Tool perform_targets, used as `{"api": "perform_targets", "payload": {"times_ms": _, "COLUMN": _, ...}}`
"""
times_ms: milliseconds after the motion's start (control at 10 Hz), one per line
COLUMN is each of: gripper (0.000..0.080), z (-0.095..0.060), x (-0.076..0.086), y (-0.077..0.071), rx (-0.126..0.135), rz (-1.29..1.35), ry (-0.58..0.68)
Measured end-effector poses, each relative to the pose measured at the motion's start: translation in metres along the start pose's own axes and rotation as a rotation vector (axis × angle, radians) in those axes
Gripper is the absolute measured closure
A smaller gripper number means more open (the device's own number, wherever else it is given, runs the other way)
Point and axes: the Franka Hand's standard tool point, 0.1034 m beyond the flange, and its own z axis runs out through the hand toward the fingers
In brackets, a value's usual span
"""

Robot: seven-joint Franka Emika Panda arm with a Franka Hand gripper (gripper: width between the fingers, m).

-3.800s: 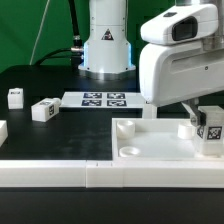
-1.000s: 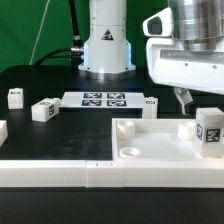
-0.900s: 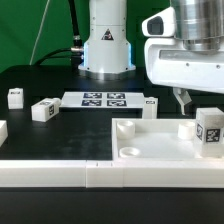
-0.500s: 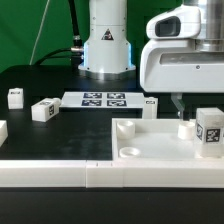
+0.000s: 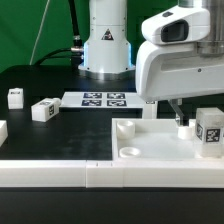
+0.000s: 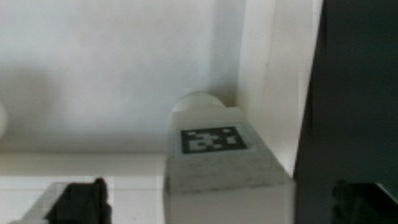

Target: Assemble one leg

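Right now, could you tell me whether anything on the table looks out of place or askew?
Nothing looks damaged. One loose leg lies turned at an angle to the marker board beside it. Another leg stands upright in the panel, with the gripper over it.

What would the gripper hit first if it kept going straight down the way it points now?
Most likely the leg standing in the white panel: the wrist view shows it centred between the open fingers of the gripper. How much gap remains is unclear.
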Motion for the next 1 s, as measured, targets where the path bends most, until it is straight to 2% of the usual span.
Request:
{"api": "perform_targets", "payload": {"times_ms": 100, "gripper": 0.0264, "z": 0.0000, "x": 0.0000, "y": 0.0000, "rx": 0.000, "rz": 0.000, "ry": 0.000}}
{"api": "perform_targets", "payload": {"times_ms": 200, "gripper": 0.0462, "z": 0.0000, "x": 0.0000, "y": 0.0000, "rx": 0.000, "rz": 0.000, "ry": 0.000}}
{"api": "perform_targets", "payload": {"times_ms": 500, "gripper": 0.0508, "z": -0.0002, "x": 0.0003, "y": 0.0021, "rx": -0.002, "rz": 0.036, "ry": 0.001}}
{"api": "perform_targets", "payload": {"times_ms": 1000, "gripper": 0.0508, "z": 0.0011, "x": 0.0002, "y": 0.0014, "rx": 0.020, "rz": 0.650, "ry": 0.042}}
